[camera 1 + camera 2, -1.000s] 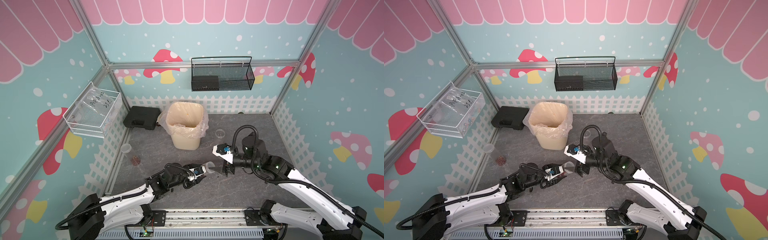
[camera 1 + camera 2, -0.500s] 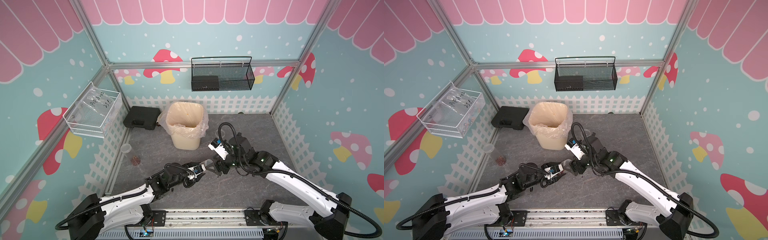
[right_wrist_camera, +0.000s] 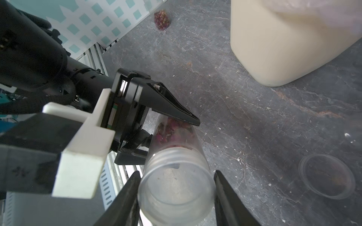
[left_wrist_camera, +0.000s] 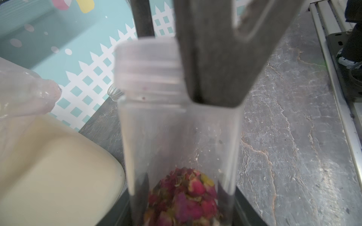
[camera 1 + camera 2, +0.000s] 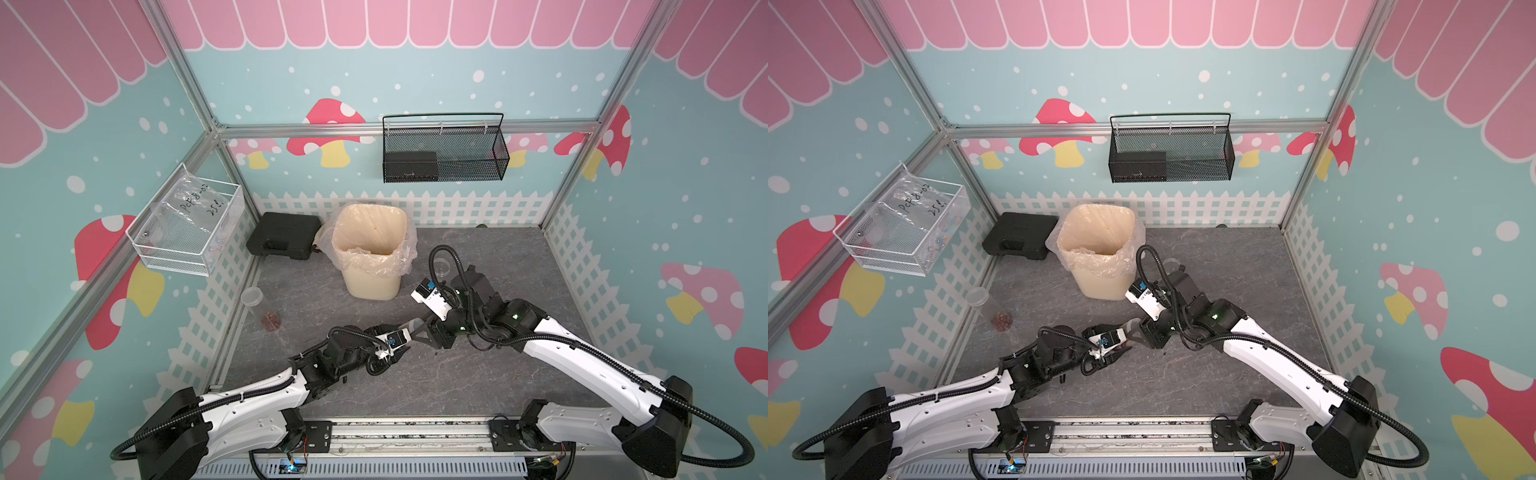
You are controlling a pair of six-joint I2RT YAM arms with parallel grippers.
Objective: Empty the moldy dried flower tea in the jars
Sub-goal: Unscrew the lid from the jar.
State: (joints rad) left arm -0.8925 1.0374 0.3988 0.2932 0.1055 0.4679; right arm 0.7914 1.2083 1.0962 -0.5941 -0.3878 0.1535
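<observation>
Jar (image 4: 176, 137) held above the surface (image 5: 478, 374).
Left tool (image 3: 170, 137) grasps its tea (image 4: 182, 195) end; right tool (image 3: 176, 173) straddles the lid (image 3: 176, 189), grip unclear.

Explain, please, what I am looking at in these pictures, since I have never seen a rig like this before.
These are the left arm and right arm of one robot, mounted at the front of a grey table, each ending in a two-fingered gripper. Both top views look down on the whole booth; the other two pictures come from cameras on the wrists. On the table stand a plastic-lined cream waste bin, a black case and a second jar by the fence. The left gripper holds a clear jar, with dried flower tea inside, by its base. The right gripper has a finger on either side of the jar's lid; whether it already grips, I cannot tell.
</observation>
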